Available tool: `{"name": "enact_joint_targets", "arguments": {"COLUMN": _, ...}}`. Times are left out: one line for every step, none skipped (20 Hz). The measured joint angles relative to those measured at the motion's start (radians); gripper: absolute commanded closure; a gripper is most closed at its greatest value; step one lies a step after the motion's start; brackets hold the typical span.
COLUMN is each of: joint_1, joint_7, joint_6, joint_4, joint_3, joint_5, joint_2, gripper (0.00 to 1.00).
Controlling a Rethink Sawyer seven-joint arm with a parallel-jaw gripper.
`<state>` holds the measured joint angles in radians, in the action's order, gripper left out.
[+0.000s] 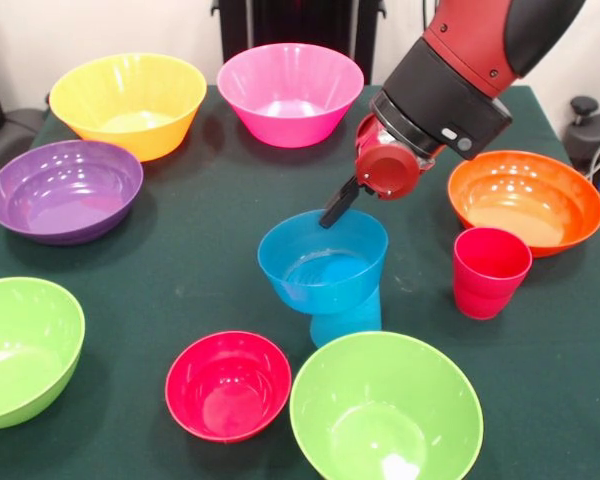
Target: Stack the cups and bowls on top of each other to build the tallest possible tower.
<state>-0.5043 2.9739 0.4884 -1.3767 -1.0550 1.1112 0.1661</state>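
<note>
A small blue bowl [323, 262] sits slightly tilted on top of a light blue cup [346, 320] at the table's middle; together they form the tower. My gripper [330, 215] hangs at the blue bowl's far rim, touching or just above it. A red-pink cup [490, 271] stands upright to the right of the tower, apart from it. A small red bowl [228, 385] lies in front, to the left of the tower. One lime green bowl [385, 412] sits right in front of the blue cup.
Large bowls ring the green-clothed table [190, 260]: yellow-orange [128, 103] and pink [290, 93] at the back, purple [65, 190] at the left, orange [525, 200] at the right, a second lime green one [20, 350] at the front left.
</note>
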Motion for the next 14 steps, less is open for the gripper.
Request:
{"name": "enact_joint_targets", "arguments": {"joint_1": 0.0, "joint_7": 0.0, "joint_6": 0.0, "joint_4": 0.0, "joint_3": 0.0, "joint_5": 0.0, "joint_2": 0.0, "gripper": 1.0}}
{"name": "enact_joint_targets", "arguments": {"joint_1": -0.001, "joint_7": 0.0, "joint_6": 0.0, "joint_4": 0.0, "joint_3": 0.0, "joint_5": 0.0, "joint_2": 0.0, "gripper": 1.0}}
{"name": "enact_joint_targets", "arguments": {"joint_1": -0.001, "joint_7": 0.0, "joint_6": 0.0, "joint_4": 0.0, "joint_3": 0.0, "joint_5": 0.0, "joint_2": 0.0, "gripper": 1.0}}
{"name": "enact_joint_targets", "arguments": {"joint_1": -0.002, "joint_7": 0.0, "joint_6": 0.0, "joint_4": 0.0, "joint_3": 0.0, "joint_5": 0.0, "joint_2": 0.0, "gripper": 1.0}}
{"name": "enact_joint_targets", "arguments": {"joint_1": -0.002, "joint_7": 0.0, "joint_6": 0.0, "joint_4": 0.0, "joint_3": 0.0, "joint_5": 0.0, "joint_2": 0.0, "gripper": 1.0}}
{"name": "enact_joint_targets", "arguments": {"joint_1": -0.002, "joint_7": 0.0, "joint_6": 0.0, "joint_4": 0.0, "joint_3": 0.0, "joint_5": 0.0, "joint_2": 0.0, "gripper": 1.0}}
{"name": "enact_joint_targets", "arguments": {"joint_1": -0.002, "joint_7": 0.0, "joint_6": 0.0, "joint_4": 0.0, "joint_3": 0.0, "joint_5": 0.0, "joint_2": 0.0, "gripper": 1.0}}
{"name": "enact_joint_targets", "arguments": {"joint_1": -0.002, "joint_7": 0.0, "joint_6": 0.0, "joint_4": 0.0, "joint_3": 0.0, "joint_5": 0.0, "joint_2": 0.0, "gripper": 1.0}}
{"name": "enact_joint_targets", "arguments": {"joint_1": -0.002, "joint_7": 0.0, "joint_6": 0.0, "joint_4": 0.0, "joint_3": -0.001, "joint_5": 0.0, "joint_2": 0.0, "gripper": 1.0}}
{"name": "enact_joint_targets", "arguments": {"joint_1": -0.002, "joint_7": 0.0, "joint_6": 0.0, "joint_4": 0.0, "joint_3": -0.001, "joint_5": 0.0, "joint_2": 0.001, "gripper": 1.0}}
{"name": "enact_joint_targets", "arguments": {"joint_1": -0.002, "joint_7": 0.0, "joint_6": 0.0, "joint_4": 0.0, "joint_3": -0.002, "joint_5": 0.0, "joint_2": 0.001, "gripper": 1.0}}
{"name": "enact_joint_targets", "arguments": {"joint_1": -0.002, "joint_7": 0.0, "joint_6": 0.0, "joint_4": 0.001, "joint_3": -0.005, "joint_5": 0.0, "joint_2": 0.003, "gripper": 1.0}}
{"name": "enact_joint_targets", "arguments": {"joint_1": -0.002, "joint_7": 0.0, "joint_6": 0.0, "joint_4": 0.001, "joint_3": -0.007, "joint_5": 0.0, "joint_2": 0.004, "gripper": 1.0}}
{"name": "enact_joint_targets", "arguments": {"joint_1": -0.002, "joint_7": 0.0, "joint_6": 0.0, "joint_4": 0.002, "joint_3": -0.008, "joint_5": 0.0, "joint_2": 0.005, "gripper": 1.0}}
